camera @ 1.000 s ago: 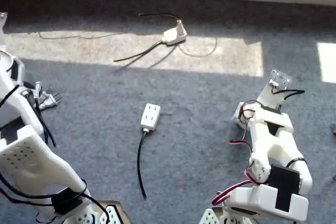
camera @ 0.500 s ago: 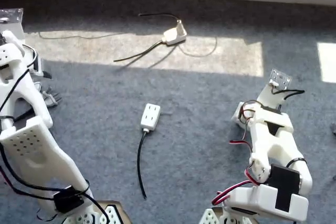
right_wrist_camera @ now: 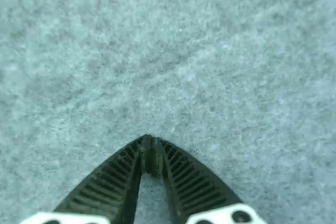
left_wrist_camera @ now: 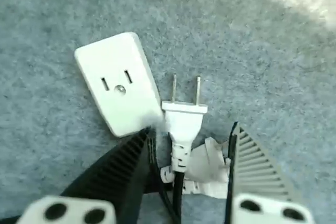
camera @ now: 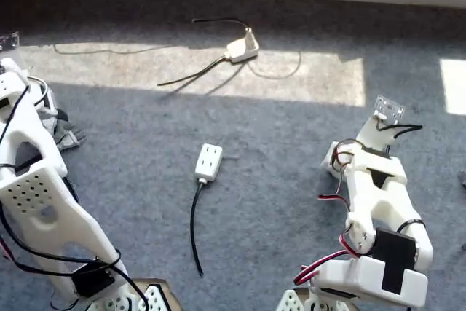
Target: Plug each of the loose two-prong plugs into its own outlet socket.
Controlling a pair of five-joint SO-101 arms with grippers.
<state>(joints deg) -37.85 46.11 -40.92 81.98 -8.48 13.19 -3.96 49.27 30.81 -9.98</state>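
Right now the left gripper (left_wrist_camera: 191, 129) has its fingers wide apart, one on each side of the white plug (left_wrist_camera: 182, 121). The plug lies flat on the carpet (left_wrist_camera: 273, 51), just beside a white outlet block (left_wrist_camera: 118, 82). The right gripper (right_wrist_camera: 152, 145) is pinched together on nothing. If the left fingers close crooked, the plug could twist or slip, and then its prongs would miss the slots.

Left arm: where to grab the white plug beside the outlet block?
Pinch the plug on its white body behind the wide flange, one finger per side, coming from the cord end. It lies flat, prongs pointing away from the open left gripper straddling it, so the prongs stay free for the outlet block.
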